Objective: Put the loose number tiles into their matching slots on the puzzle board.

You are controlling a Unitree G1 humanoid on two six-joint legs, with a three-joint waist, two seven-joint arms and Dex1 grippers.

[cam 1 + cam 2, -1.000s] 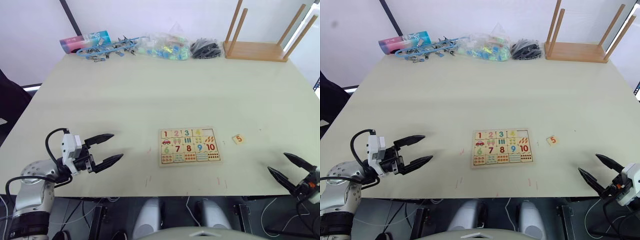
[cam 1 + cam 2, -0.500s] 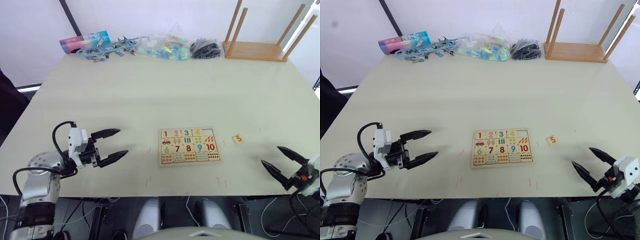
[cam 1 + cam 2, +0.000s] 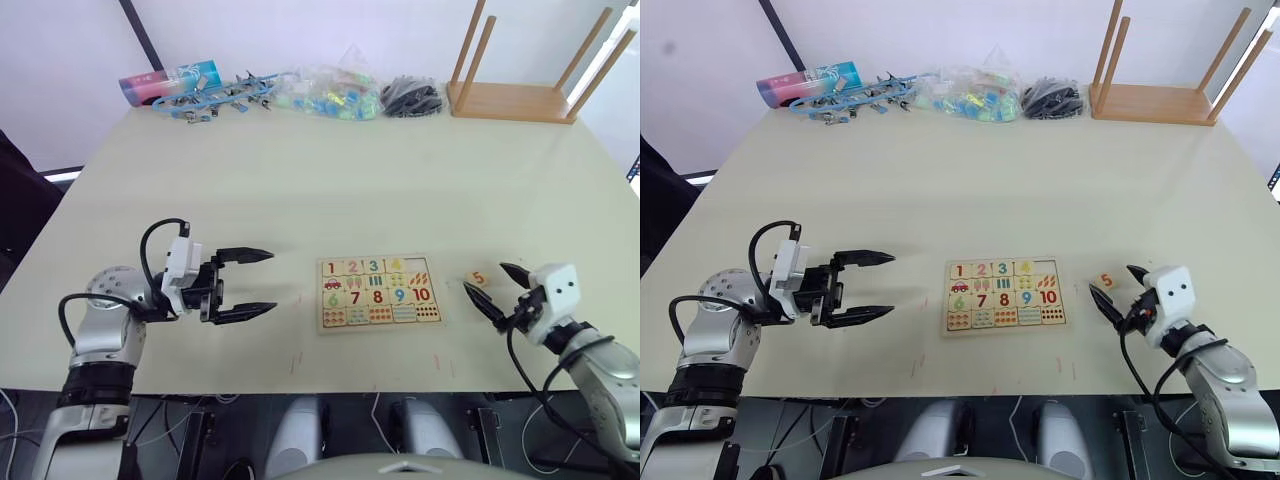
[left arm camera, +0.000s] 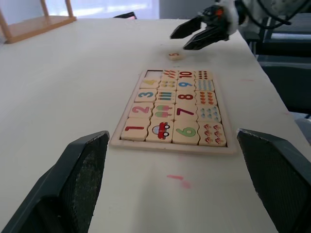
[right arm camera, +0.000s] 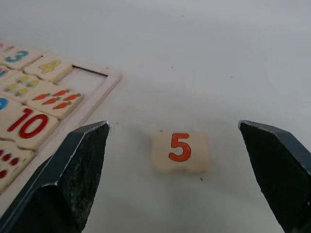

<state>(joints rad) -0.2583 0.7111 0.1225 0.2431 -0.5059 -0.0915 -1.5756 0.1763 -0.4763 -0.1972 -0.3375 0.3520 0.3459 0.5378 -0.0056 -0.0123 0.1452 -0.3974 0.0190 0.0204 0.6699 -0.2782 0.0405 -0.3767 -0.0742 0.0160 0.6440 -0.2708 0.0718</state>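
— Puzzle board (image 3: 379,292)?
— Flat on the surface (image 3: 330,180), near its front edge. Tiles 1 to 4 seated in the top row; fifth slot (image 5: 85,78) bare wood, at the board's right end.

— And the 5 tile (image 3: 478,279)?
— Loose on the surface, just right of the board, apart from its frame. Orange digit facing up.

— Right gripper (image 3: 491,288)?
— Low over the surface, right beside the 5 tile, fingers spread wide — nothing between them. Seen from the right wrist, tile lying between the two fingers (image 5: 73,179), touching neither.

— Left gripper (image 3: 256,283)?
— Well left of the board, pointing toward it, fingers parted and empty. From the left wrist, board straight ahead, right gripper beyond it next to the tile.

— Anything else around?
— Along the far edge: a pink-and-teal tube (image 3: 168,82), blue clips (image 3: 222,96), a clear bag of coloured bits (image 3: 330,94), a dark bundle (image 3: 411,98), and an upturned wooden stool (image 3: 525,72) at the far right corner.
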